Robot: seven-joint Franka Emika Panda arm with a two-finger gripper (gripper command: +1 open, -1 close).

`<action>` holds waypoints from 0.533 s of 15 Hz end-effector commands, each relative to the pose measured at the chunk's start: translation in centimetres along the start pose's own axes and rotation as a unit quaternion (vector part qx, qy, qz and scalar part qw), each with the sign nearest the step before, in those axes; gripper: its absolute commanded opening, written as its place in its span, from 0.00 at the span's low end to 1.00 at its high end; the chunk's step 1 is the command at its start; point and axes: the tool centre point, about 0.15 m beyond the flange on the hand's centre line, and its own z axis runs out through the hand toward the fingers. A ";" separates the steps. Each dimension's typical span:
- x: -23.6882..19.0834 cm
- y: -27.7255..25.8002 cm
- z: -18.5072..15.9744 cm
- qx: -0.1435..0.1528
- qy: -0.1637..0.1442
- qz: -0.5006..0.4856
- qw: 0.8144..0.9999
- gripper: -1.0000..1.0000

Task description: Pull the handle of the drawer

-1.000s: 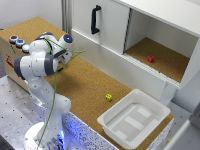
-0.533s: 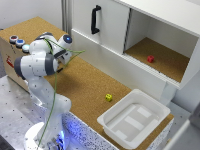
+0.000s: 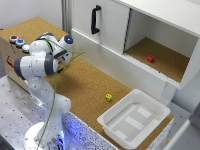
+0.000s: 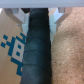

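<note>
At the back edge of the cork-topped table [image 3: 90,87], in the exterior view, the white cabinet [image 3: 112,30] carries a black vertical handle [image 3: 94,19] on its closed front panel, beside an open compartment holding a small red cube [image 3: 150,58]. The white robot arm [image 3: 42,62] sits folded near the table's opposite end, well apart from the handle; its gripper is hidden there. A yellow cube [image 3: 108,97] and a white plastic tray [image 3: 134,119] lie toward the front corner.

In the wrist view, the gripper [image 4: 39,17] stands closed on a dark cylindrical object [image 4: 37,50], holding it. I judge the approach is over and the jaws, already closed, should now pull straight outward.
</note>
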 end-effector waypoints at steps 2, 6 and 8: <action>1.8 8.8 -0.9 0.063 -0.002 0.010 0.998 0.00; 2.3 12.0 -2.5 0.060 -0.002 0.021 0.998 0.00; 2.7 13.3 -3.4 0.054 0.002 0.021 0.998 0.00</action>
